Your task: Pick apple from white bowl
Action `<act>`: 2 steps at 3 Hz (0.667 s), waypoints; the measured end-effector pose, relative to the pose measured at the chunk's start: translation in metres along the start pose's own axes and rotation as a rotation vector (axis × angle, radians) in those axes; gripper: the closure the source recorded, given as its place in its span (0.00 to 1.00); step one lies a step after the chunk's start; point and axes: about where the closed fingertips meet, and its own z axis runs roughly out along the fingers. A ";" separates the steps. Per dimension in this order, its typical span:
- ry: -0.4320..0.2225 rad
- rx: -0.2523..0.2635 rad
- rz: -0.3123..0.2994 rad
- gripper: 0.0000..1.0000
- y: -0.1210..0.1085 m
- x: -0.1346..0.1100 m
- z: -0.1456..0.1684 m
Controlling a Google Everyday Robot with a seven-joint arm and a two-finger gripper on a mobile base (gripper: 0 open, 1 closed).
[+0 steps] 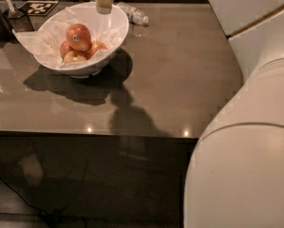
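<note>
The white bowl [114, 38], lined with crumpled white paper, stands at the far left of the brown table [179, 80]. The large deep red apple [78, 36] with a small dark sticker lies on top of a few smaller, paler apples [75, 57] in the bowl. My gripper [105, 4] hangs at the top edge of the view, over the bowl's far right rim, above and to the right of the red apple. Only its pale lower end shows. My white arm [246, 141] fills the right side of the view.
A clear plastic bottle [133, 15] lies on the table behind the bowl. A dark holder with a utensil [11, 14] and a black-and-white marker card [39, 7] sit at the far left. The table's front edge [94, 136] runs across the middle.
</note>
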 end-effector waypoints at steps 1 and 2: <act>-0.050 -0.029 0.015 0.00 -0.007 -0.006 0.025; -0.052 -0.067 0.019 0.00 -0.015 -0.007 0.053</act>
